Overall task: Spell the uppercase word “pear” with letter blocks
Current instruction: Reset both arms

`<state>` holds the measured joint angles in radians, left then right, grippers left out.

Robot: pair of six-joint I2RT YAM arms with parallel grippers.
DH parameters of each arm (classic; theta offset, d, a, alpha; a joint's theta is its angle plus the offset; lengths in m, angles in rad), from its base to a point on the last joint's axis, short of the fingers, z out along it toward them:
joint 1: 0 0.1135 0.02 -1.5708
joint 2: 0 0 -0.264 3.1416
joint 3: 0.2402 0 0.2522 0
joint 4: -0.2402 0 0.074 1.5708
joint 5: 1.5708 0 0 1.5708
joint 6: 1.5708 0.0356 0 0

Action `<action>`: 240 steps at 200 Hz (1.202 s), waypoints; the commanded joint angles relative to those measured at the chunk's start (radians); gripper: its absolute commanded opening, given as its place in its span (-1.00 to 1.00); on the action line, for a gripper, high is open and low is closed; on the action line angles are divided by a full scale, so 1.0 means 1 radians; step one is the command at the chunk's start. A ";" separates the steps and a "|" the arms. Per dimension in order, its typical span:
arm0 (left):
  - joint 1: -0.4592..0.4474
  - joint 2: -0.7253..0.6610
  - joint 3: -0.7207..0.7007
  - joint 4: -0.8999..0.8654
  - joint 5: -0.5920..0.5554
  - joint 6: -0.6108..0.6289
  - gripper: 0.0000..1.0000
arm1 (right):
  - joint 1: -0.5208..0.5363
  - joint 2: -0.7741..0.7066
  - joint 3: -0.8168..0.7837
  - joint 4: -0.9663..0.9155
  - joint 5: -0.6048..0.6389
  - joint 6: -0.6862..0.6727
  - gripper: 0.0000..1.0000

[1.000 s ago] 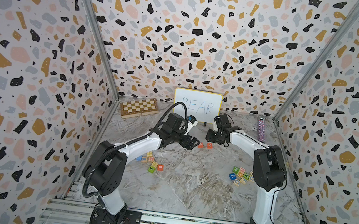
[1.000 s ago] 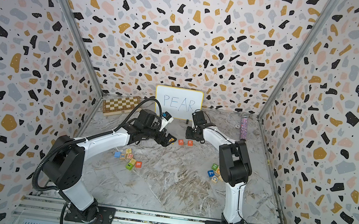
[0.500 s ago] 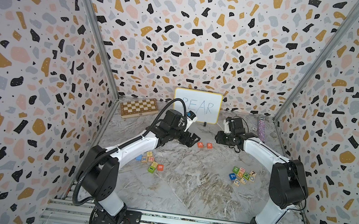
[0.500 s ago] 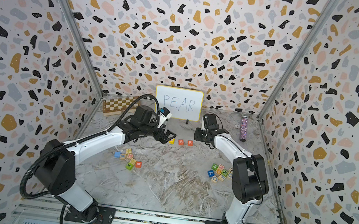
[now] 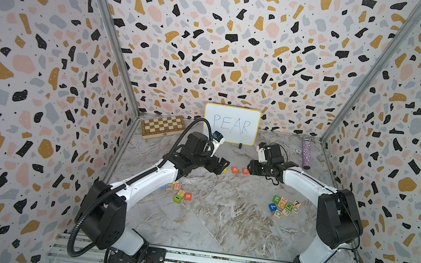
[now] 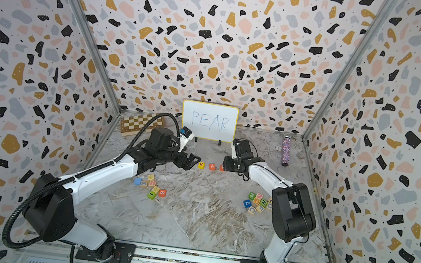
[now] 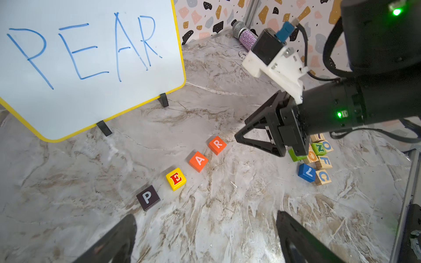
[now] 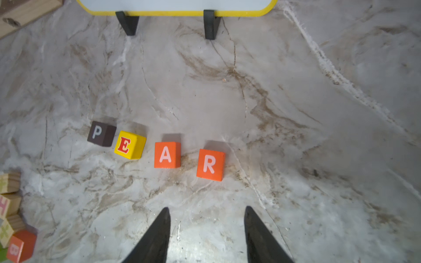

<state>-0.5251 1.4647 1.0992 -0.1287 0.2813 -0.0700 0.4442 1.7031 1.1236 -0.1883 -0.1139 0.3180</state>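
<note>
Four letter blocks lie in a row in front of the whiteboard: black P (image 8: 101, 136), yellow E (image 8: 129, 145), orange-red A (image 8: 167, 154) and orange-red R (image 8: 210, 165). The left wrist view shows the same row: P (image 7: 148, 197), E (image 7: 175, 179), A (image 7: 198, 161), R (image 7: 217, 145). My left gripper (image 7: 205, 216) hangs open and empty at the row's left end (image 5: 220, 165), where it hides P in both top views. My right gripper (image 8: 207, 209) is open and empty, just short of R, at the row's right end (image 5: 251, 168).
A whiteboard (image 5: 231, 124) reading PEAR stands at the back. A chessboard (image 5: 162, 127) lies back left and a glittery microphone (image 5: 306, 154) lies back right. Loose blocks sit in a left pile (image 5: 178, 190), with an orange-red B (image 5: 188, 196), and a right pile (image 5: 284, 205).
The right arm's elbow has swung out to the right and its jaws have spread apart. The left gripper shifted slightly. The blocks in the row have not moved.
</note>
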 commanded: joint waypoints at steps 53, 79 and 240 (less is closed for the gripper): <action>-0.030 -0.048 -0.003 -0.046 -0.085 -0.036 0.90 | 0.079 -0.429 -0.392 0.323 0.249 -0.064 0.61; -0.038 -0.035 0.003 -0.044 -0.114 -0.040 0.90 | 0.085 -0.602 -0.532 0.432 0.400 -0.071 0.72; -0.038 -0.225 -0.203 0.171 -0.301 0.021 0.98 | 0.040 -0.837 -0.944 0.930 0.632 -0.298 0.98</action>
<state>-0.5613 1.3418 0.9646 -0.0643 0.0494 -0.0902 0.5152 0.8532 0.1844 0.6460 0.4980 0.0574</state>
